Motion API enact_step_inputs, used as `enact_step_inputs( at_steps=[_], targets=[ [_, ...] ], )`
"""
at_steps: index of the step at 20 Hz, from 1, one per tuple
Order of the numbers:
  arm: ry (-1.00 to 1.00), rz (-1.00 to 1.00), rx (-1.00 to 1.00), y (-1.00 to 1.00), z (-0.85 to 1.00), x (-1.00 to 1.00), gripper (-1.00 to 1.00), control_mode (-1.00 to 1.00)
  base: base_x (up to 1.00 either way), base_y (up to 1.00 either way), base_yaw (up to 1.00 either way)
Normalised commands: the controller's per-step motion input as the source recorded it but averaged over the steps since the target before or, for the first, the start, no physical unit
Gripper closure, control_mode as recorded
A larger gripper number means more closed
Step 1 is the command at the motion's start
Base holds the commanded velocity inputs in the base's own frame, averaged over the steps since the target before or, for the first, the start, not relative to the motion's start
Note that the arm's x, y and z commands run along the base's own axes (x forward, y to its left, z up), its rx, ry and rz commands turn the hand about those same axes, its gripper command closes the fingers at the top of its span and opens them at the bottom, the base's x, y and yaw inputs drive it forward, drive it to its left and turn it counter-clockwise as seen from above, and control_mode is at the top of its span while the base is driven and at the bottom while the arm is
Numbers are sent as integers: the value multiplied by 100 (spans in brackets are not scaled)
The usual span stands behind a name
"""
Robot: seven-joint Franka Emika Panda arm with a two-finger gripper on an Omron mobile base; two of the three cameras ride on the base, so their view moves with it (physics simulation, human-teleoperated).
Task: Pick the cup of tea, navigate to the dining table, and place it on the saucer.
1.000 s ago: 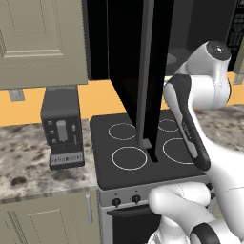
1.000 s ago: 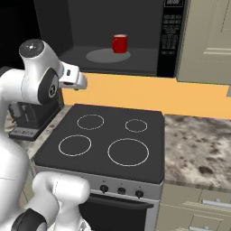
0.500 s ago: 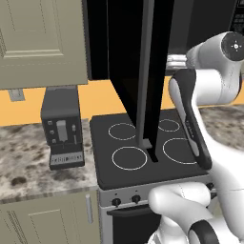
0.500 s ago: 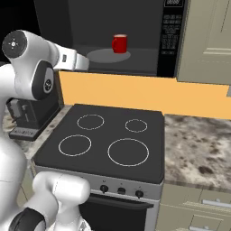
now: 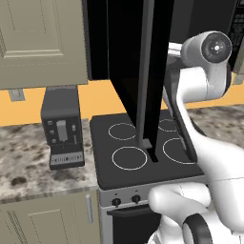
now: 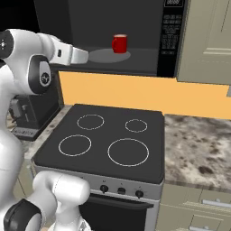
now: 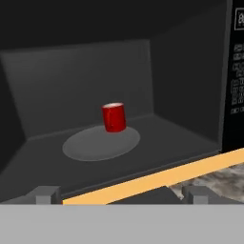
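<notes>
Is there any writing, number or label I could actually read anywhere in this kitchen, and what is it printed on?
Nothing here reads clearly.
Microwave control panel: rows of pale button labels, too small and blurred to read.
Microwave display: faint digits, illegible.
Coffee machine: small pale marks on its front, no readable text.
Stove: plain ring outlines and knobs, no wording.
Red cup of tea: no print visible.

Red cup of tea (image 6: pixel 119 43) upright on turntable (image 6: pixel 109 55) inside open microwave (image 6: pixel 173 38).

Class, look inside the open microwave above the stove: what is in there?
A red mug stands upright on the round turntable, toward its back edge. Whatever the mug holds cannot be seen from here.
</notes>
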Motion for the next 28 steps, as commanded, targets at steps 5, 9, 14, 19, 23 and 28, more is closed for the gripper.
enact_step_inputs(
  at_steps=[5, 9, 14, 19, 23, 28],
  targets=[
    [-2, 3, 1, -44, 0, 13, -100, -100, 0, 0, 0],
    [11, 10, 0, -31, 15, 26, -100, -100, 0, 0, 0],
    [28, 7, 0, -9, 21, 22, -100, -100, 0, 0, 0],
    [3, 2, 0, 0, -5, 5, -100, -100, 0, 0, 0],
    [-6, 0, 0, 0, -20, 4, -100, -100, 0, 0, 0],
    [-2, 0, 0, 3, -21, 35, -100, -100, 0, 0, 0]
  ],
)
